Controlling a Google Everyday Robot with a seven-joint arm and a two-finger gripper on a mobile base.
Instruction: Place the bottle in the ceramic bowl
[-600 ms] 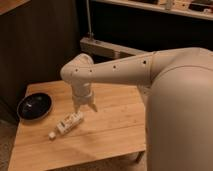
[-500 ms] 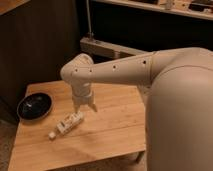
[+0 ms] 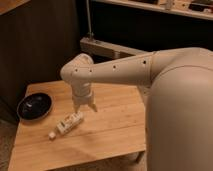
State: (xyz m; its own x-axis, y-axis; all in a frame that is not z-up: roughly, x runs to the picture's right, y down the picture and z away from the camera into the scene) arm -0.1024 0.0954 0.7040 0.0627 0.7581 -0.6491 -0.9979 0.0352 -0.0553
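The small white bottle point(image 3: 66, 124) lies on its side on the wooden table point(image 3: 107, 127), its cap pointing to the front left. The black ceramic bowl point(image 3: 34, 106) stands at the table's left edge, with a pale glint inside. My gripper point(image 3: 85, 107) hangs from the white arm just above and to the right of the bottle, fingers pointing down and spread apart, holding nothing. The bowl is well to the left of the gripper.
My bulky white arm point(image 3: 175, 105) fills the right side of the view and hides the table's right part. A dark cabinet stands behind the table, and a pale rail point(image 3: 107, 49) runs behind the arm.
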